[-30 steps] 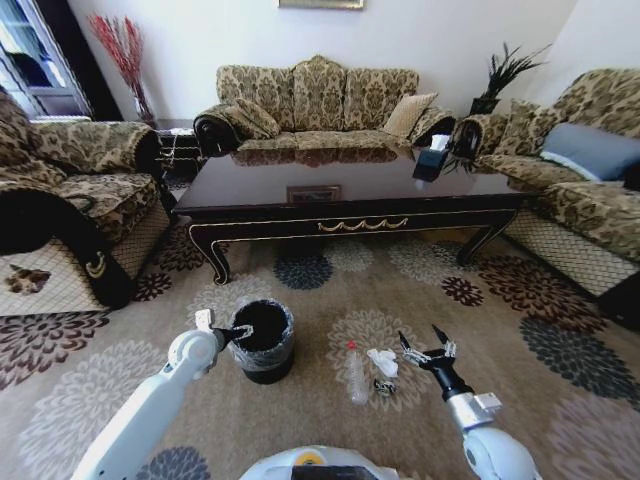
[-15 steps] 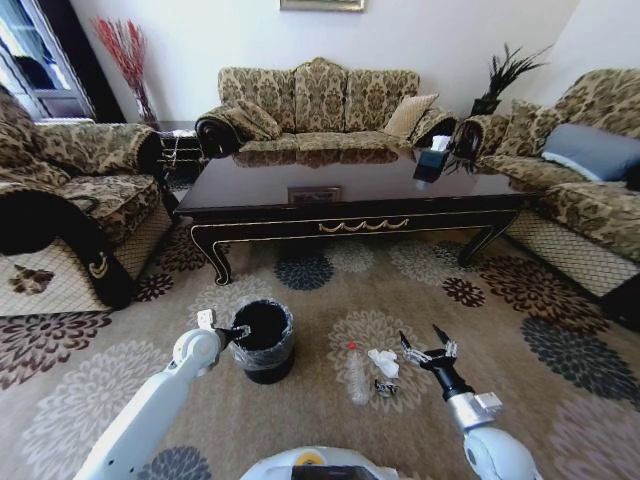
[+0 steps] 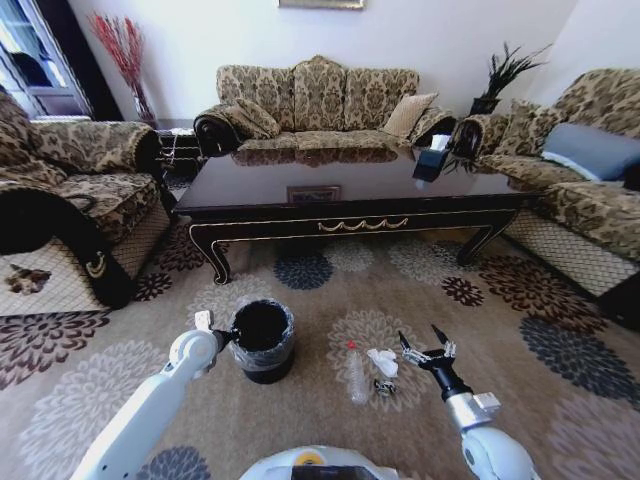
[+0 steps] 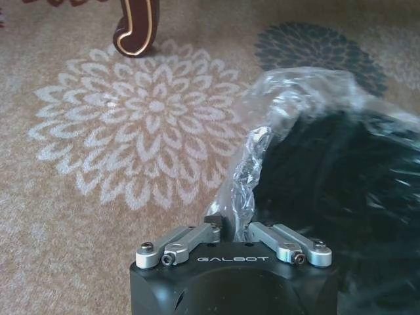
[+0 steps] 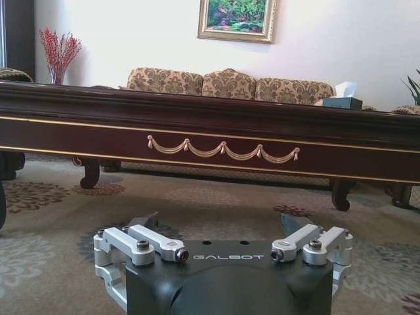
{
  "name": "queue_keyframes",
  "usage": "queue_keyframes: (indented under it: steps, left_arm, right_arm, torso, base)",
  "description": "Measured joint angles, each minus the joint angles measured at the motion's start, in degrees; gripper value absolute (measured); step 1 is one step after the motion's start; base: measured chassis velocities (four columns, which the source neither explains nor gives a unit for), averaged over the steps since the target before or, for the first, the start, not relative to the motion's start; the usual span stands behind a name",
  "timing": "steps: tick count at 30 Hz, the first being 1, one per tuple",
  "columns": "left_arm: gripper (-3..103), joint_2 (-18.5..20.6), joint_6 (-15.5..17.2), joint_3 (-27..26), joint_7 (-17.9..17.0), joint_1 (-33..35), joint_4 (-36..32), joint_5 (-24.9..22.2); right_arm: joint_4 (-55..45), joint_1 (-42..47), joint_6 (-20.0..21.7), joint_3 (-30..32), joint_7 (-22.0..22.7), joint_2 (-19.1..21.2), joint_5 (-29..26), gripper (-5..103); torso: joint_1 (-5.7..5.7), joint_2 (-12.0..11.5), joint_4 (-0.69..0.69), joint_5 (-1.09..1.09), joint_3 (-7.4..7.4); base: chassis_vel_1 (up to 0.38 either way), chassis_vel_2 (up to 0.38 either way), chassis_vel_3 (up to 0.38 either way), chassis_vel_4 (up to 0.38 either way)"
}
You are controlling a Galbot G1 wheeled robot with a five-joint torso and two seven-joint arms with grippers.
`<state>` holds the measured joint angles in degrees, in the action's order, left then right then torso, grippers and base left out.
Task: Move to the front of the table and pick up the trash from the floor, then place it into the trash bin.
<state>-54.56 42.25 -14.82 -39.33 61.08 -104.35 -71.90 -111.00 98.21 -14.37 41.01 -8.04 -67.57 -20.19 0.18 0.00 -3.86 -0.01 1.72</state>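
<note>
Clear plastic liner (image 4: 275, 125) bunches at the rim of the trash bin (image 3: 262, 340), and the left gripper (image 3: 232, 333) sits right there, its fingers drawn together on a fold of that liner at the bin's left edge; the left wrist view shows the crinkled film rising from between the two linkages, with the black inside of the bin beside it. The bin stands on the patterned carpet (image 3: 330, 300), just in front of the robot and a little to its left. To the right of it lies the trash: a clear bottle (image 3: 357, 373) with a red cap pointing away from the robot, a white paper wad (image 3: 383, 361) just beside it, and a tiny dark scrap (image 3: 384, 386) near the wad's near side. The right gripper (image 3: 425, 343) hangs low just right of the wad, fingers spread apart and holding nothing. Beyond all this the worktop, a long low table (image 3: 350, 195) of glossy dark wood with gold trim, spans the room, and a dark tissue box (image 3: 431, 160) stands on its far right part. Floral sofas (image 3: 318, 100) ring it behind and at both sides.
</note>
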Motion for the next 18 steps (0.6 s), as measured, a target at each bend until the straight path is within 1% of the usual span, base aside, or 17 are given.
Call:
queue_keyframes:
  steps: [1,2,4,6,7,12,15,17,18]
  left_arm:
    - [8,0.0,0.0,-0.2,0.0,0.1,-0.1,0.0]
    - [2,0.2,0.1,-0.4,0.0,0.4,-0.4,0.0]
    - [2,0.5,0.1,-0.8,0.1,0.7,-0.9,-0.1]
    - [1,0.6,0.1,-0.9,0.1,0.8,-1.0,0.0]
    - [0,0.8,0.0,-1.3,0.1,1.0,-1.4,-0.1]
    - [0,1.9,0.0,-2.0,0.0,1.9,-2.7,0.1]
    - [0,3.3,0.0,-2.7,0.0,2.9,-4.8,-0.2]
    - [0,3.6,0.0,-2.8,0.0,3.0,-5.1,-0.3]
    - [0,4.1,0.0,-2.9,-0.2,3.3,-5.8,-0.6]
  right_arm:
    - [0.0,0.0,0.0,0.0,0.0,0.0,0.0,100]
    - [0.0,0.1,0.0,0.0,0.0,0.0,0.0,100]
    - [0.1,0.0,0.0,-0.1,0.0,-0.1,0.1,100]
    - [0.1,0.0,0.0,-0.2,0.0,-0.1,0.1,100]
    - [0.1,-0.1,0.0,-0.3,0.0,-0.1,0.1,100]
    - [0.5,-0.7,0.1,-0.6,0.5,0.1,-0.1,100]
    - [1.7,-1.7,1.1,-0.7,1.6,0.7,-2.7,100]
    - [2.0,-1.9,1.5,-0.7,1.9,0.8,-3.5,100]
    - [2.6,-2.4,2.3,-0.8,2.4,1.1,-5.1,100]
  torso:
    - [0.00,0.0,0.01,0.01,0.00]
    - [0.00,0.0,0.02,0.02,0.00]
    - [0.00,0.0,0.02,-0.04,0.00]
    - [0.00,0.0,0.01,-0.03,0.00]
    - [0.00,0.0,0.01,0.01,-0.01]
    - [0.00,0.0,0.01,0.00,0.00]
    - [0.00,0.0,0.01,0.01,-0.01]
    - [0.00,0.0,0.02,0.01,-0.01]
    - [0.00,0.0,0.01,0.01,-0.01]
  base:
    - [0.000,0.000,0.000,0.000]
    - [0.000,0.000,0.000,0.000]
    - [0.000,0.000,0.000,0.000]
    - [0.000,0.000,0.000,0.000]
    - [0.000,0.000,0.000,0.000]
    - [0.000,0.000,0.000,0.000]
    - [0.000,0.000,0.000,0.000]
    - [0.000,0.000,0.000,0.000]
    - [0.000,0.000,0.000,0.000]
